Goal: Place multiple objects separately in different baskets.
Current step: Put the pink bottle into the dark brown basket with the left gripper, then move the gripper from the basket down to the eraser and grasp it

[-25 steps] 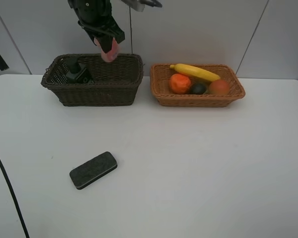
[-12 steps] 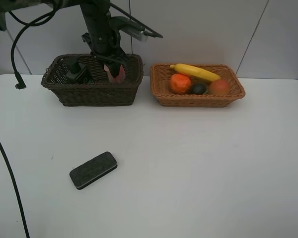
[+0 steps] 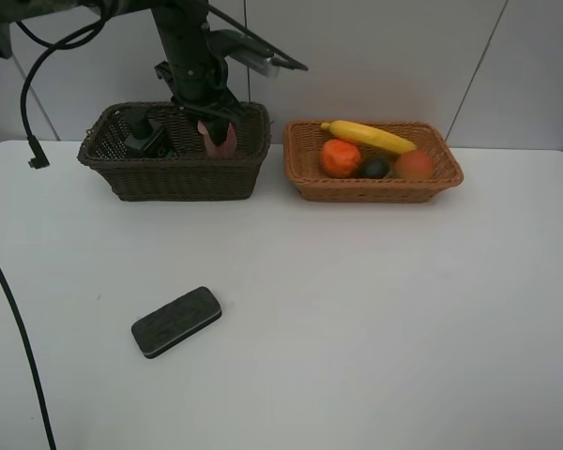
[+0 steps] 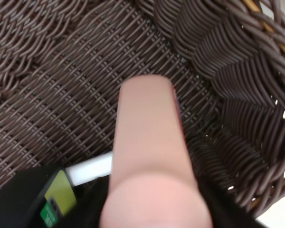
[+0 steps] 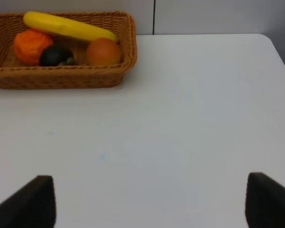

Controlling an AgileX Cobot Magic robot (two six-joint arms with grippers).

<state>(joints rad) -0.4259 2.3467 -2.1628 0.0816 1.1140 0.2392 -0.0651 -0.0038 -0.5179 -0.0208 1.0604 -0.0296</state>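
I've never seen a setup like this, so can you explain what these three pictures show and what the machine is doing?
It is a two-armed robot sorting things into baskets. One picture looks down from a high camera; the other two come from cameras on each wrist. The left hand reaches into the dark brown basket with a small pink bottle between its fingers; whether it has let go is unclear. The right hand hangs open over bare white table. The tan basket holds a banana and three round fruits. A black felt eraser lies on the table.

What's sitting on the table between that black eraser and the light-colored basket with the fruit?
Nothing: in the high view, only bare white table stretches from the black eraser to the light basket.
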